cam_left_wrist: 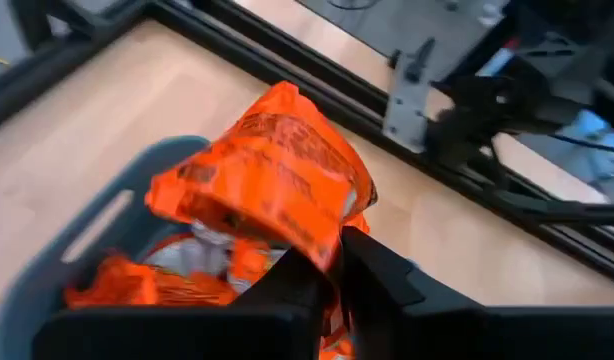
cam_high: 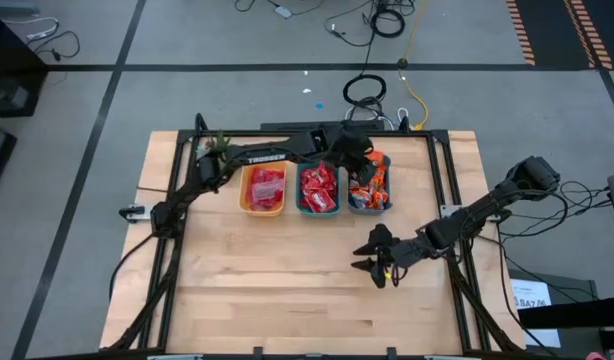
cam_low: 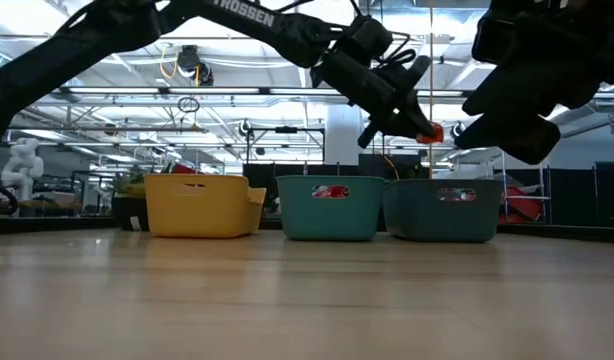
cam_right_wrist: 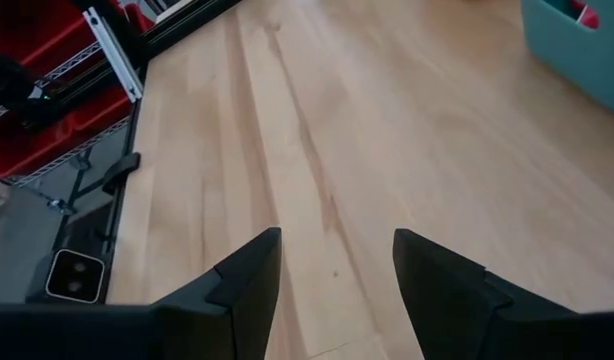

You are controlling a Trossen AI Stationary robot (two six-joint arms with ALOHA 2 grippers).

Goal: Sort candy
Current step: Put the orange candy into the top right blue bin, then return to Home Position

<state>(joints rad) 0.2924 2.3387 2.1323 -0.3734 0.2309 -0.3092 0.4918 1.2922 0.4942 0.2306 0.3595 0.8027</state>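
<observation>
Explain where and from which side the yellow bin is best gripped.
Grip the yellow bin by its bare front rim, coming straight down from above: the top is open, the wall is thin enough for open fingers to straddle, and neighbouring teal bins crowd one side.

Readable text: white "TROSSEN" lettering on the left arm (cam_low: 249, 17), seen in high and low views.

Left arm stretched across far side of table toward right, left gripper (cam_left_wrist: 332, 262) raised above far right area, fingers pinched on orange wrapped candy (cam_left_wrist: 267, 180). Right arm reaches in from right edge, right gripper (cam_high: 372, 257) low over near-right table, fingers spread, nothing between.
</observation>
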